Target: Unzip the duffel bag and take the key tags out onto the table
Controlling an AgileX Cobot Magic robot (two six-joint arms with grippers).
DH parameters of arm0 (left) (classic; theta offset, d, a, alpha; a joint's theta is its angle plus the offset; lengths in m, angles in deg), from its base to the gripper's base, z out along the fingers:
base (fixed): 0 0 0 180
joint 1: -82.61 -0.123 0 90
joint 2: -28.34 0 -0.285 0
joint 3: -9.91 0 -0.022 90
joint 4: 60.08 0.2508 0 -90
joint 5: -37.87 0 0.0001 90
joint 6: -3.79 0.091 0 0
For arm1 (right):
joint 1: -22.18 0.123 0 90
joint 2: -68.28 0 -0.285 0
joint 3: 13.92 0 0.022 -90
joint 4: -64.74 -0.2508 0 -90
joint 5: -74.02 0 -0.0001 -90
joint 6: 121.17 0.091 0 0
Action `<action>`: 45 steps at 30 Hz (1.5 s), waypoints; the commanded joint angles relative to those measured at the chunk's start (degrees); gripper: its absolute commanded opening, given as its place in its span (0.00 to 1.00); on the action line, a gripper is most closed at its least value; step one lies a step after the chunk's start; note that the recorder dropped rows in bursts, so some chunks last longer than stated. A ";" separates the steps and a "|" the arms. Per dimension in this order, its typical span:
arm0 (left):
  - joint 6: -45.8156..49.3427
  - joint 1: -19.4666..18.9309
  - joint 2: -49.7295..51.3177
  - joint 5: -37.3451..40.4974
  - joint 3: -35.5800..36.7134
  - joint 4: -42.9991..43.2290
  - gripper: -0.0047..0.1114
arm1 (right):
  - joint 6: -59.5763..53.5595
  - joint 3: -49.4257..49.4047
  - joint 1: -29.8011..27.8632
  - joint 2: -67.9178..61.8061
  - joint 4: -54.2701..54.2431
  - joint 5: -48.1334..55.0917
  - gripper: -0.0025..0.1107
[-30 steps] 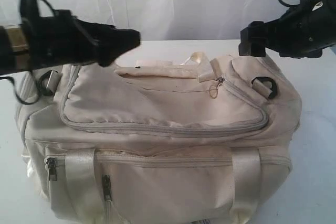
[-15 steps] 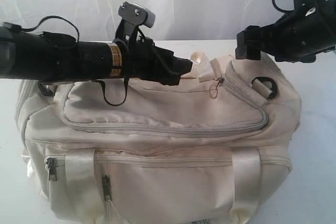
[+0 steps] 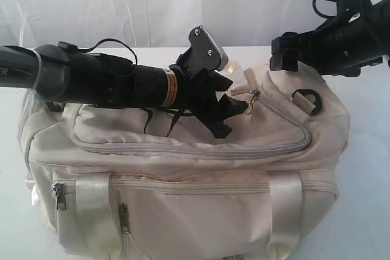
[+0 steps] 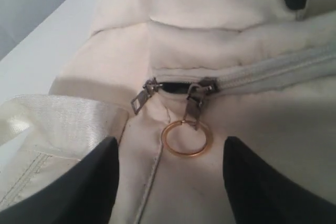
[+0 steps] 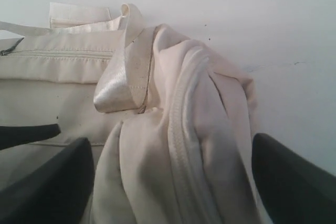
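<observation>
The duffel bag (image 3: 195, 175) sits on the white bench (image 3: 372, 150), and it is shut almost all the way. The key tags are not in sight, so they are likely inside. The left end effector (image 3: 231, 117) lies low over the top of the bag with its two fingers spread apart, holding nothing. Right in front of it, in the gap between the fingers, hangs a gold ring (image 4: 184, 154) on a zipper pull (image 4: 193, 106). Nothing touches the ring yet. From the pull, the shut zipper (image 4: 273, 74) runs off in a long line to one side. I think the pull has to slide along that line. The right end effector (image 3: 281, 53) is spread wide too, with nothing held, and hangs above the far end of the bag, well apart from the ring. So the left arm is much nearer.
</observation>
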 commanded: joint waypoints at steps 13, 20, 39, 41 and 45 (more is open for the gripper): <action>5.30 0.50 6.63 -2.28 -6.19 0.50 0.57 | 0.00 -0.32 -0.55 -1.23 -1.38 0.30 0.69; 5.30 0.50 7.49 -5.51 -6.19 0.50 0.57 | 0.00 -0.32 -0.55 -1.23 -1.77 -0.37 0.69; 5.80 2.65 10.24 -2.80 -6.28 0.50 0.33 | 0.00 -0.32 -0.55 -1.23 -2.67 -0.72 0.69; 5.80 2.65 10.24 -2.80 -6.28 0.50 0.22 | 0.00 -0.32 -0.55 -1.23 -2.67 -0.72 0.69; 5.65 2.53 9.90 -2.80 -6.28 0.50 0.07 | 0.00 -0.32 -0.55 -1.23 -2.67 -0.72 0.69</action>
